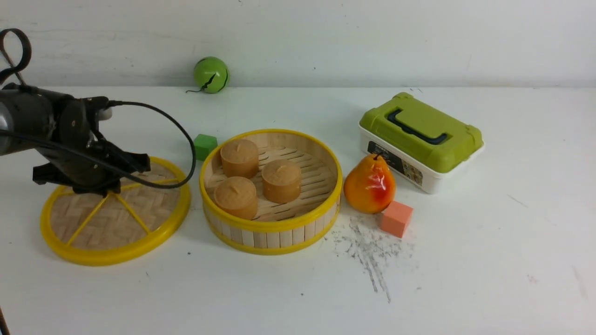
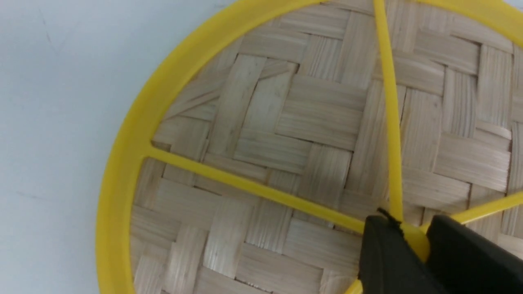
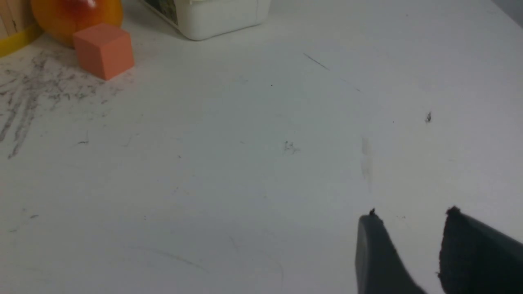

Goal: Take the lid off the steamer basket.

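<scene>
Left wrist view, left tool clamped on lid, right tool apart, box label unreadable

Your scuffed white table bears a yellow-rimmed woven lid, bamboo-slat steamer basket, orange pear, salmon cube, green cube, green ball and green-lidded white box.

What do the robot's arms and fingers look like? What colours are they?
The left arm is a chunky dark grey tube with black parts at its end. A thin black cable loops off it, and a dark strap loop sticks up behind. The left fingers are black and blunt. Of the right arm, only the right fingers show: black too, with tiny rough nubs at the tips.
</scene>
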Motion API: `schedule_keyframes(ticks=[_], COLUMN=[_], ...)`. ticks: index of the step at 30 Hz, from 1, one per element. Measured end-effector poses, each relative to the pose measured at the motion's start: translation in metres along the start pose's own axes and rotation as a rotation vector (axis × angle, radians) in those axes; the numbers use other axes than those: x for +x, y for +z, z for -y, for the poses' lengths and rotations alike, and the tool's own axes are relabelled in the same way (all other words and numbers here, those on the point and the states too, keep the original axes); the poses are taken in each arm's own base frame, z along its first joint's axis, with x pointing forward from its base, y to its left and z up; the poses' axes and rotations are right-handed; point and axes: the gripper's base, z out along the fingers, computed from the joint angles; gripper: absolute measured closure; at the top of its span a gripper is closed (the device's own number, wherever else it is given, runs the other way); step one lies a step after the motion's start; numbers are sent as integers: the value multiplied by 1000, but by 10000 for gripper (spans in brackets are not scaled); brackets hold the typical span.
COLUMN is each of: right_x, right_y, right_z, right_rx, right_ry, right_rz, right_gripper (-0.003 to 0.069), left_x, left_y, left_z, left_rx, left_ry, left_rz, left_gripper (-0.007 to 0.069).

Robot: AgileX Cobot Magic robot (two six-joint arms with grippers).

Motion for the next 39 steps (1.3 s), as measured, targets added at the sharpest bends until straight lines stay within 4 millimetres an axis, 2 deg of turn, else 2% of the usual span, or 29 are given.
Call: schedule_keyframes(ticks=[5, 6, 7, 10, 11, 12, 14, 15, 16, 17, 18, 19, 20, 21, 22, 23, 24, 25, 26, 27, 28, 30, 32, 35, 39], right_x=[0, 0, 0, 0, 0, 0, 0, 0, 0, 0, 0, 0, 0, 0, 0, 0, 0, 0, 0, 0, 0, 0, 0, 0, 0], right_y=[0, 0, 0, 0, 0, 0, 0, 0, 0, 0, 0, 0, 0, 0, 0, 0, 0, 0, 0, 0, 0, 0, 0, 0, 0], right_z=[0, 0, 0, 0, 0, 0, 0, 0, 0, 0, 0, 0, 0, 0, 0, 0, 0, 0, 0, 0, 0, 0, 0, 0, 0], right_rx=[0, 0, 0, 0, 0, 0, 0, 0, 0, 0, 0, 0, 0, 0, 0, 0, 0, 0, 0, 0, 0, 0, 0, 0, 0], right_ry=[0, 0, 0, 0, 0, 0, 0, 0, 0, 0, 0, 0, 0, 0, 0, 0, 0, 0, 0, 0, 0, 0, 0, 0, 0], right_rz=[0, 0, 0, 0, 0, 0, 0, 0, 0, 0, 0, 0, 0, 0, 0, 0, 0, 0, 0, 0, 0, 0, 0, 0, 0], right_gripper=[419, 419, 419, 419, 419, 419, 419, 419, 419, 419, 419, 419, 419, 419, 419, 419, 419, 419, 419, 419, 419, 419, 419, 419, 419], left_x=[1, 0, -5, -21, -30, -45, -58, -57, -57, -53, -48, -46, -32, -22, -4, 10, 22, 25, 48, 63, 68, 103, 115, 146, 171], left_y=[-5, -6, -16, -47, -66, -105, -169, -169, -217, -253, -276, -282, -322, -339, -365, -379, -385, -387, -400, -400, -404, -395, -389, -358, -333], left_z=[1, 1, 2, 2, 3, 3, 2, 2, 0, -3, -5, -6, -12, -15, -22, -26, -29, -30, -36, -38, -39, -44, -46, -50, -52], left_rx=[10, 11, 13, 19, 27, 46, 88, 90, 128, 157, 175, 177, 200, 207, 217, 223, 226, 227, 241, 254, 259, 292, 295, 287, 276], left_ry=[-46, -49, -65, -78, -73, -54, -21, -23, -5, 4, 7, 8, 13, 14, 16, 16, 16, 16, 11, 5, 4, -14, -17, -20, -20], left_rz=[-38, -37, -42, -32, -11, 40, 140, 133, 222, 292, 336, 348, 433, 470, 530, 566, 590, 597, 658, 685, 703, 739, 737, 686, 628], left_gripper=[368, 361, 323, 293, 293, 305, 354, 361, 410, 459, 502, 502, 572, 613, 637, 637, 637, 637, 637, 637, 637, 637, 637, 637, 637])
